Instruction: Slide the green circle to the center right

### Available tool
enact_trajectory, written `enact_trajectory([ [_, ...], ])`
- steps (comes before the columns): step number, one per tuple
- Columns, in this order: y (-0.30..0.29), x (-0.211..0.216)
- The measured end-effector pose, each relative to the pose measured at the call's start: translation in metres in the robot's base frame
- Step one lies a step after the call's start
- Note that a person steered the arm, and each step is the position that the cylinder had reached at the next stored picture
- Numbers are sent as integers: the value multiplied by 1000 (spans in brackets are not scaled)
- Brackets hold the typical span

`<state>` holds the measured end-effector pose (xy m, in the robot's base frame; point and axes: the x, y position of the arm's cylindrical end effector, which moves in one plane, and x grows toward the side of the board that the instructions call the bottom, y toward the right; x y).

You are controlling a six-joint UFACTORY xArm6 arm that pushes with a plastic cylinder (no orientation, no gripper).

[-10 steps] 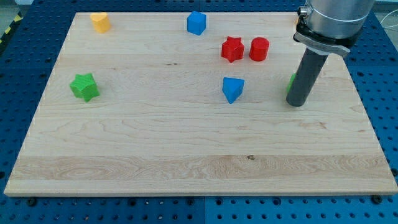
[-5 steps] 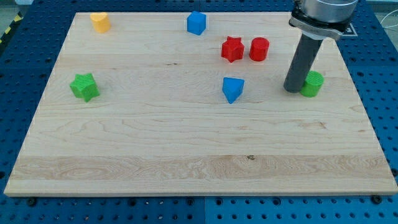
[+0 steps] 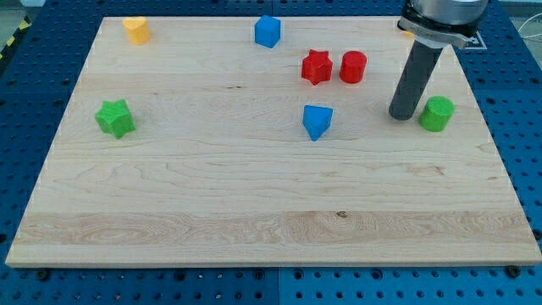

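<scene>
Green circle [image 3: 437, 113] sits near the view's right edge of the wooden desk [image 3: 254, 195], about midway between the view's top and bottom, perhaps a little toward the top. My tip [image 3: 403, 115] stands just beside it on the view's left, with a thin strip of bare wood showing between rod and block, so I judge the two are close but not touching. I carry no gripper at all, only this straight dark rod, so there is nothing to spread or pinch.

As I read it, the push toward the center right is in its closing stage: the circle already lies in that region. What remains, if anything, is a small trim. Should it need to go lower in the view, I would have to bring my tip round to the block's top side and nudge gently, taking care not to send it off the desk's right edge, which is near.

Elsewhere, well apart from this work, lie a red cylinder [image 3: 353, 66] and a red star [image 3: 316, 66] side by side, a blue block [image 3: 317, 121] at mid-desk, another blue block [image 3: 267, 30] near the top, a yellow block [image 3: 135, 29] at the top left, and a green star [image 3: 114, 118] at the left.
</scene>
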<state>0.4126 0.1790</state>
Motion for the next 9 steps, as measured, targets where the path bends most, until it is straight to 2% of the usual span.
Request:
enact_trajectory([
  [2,5,-9],
  [4,-7,16],
  [9,38,21],
])
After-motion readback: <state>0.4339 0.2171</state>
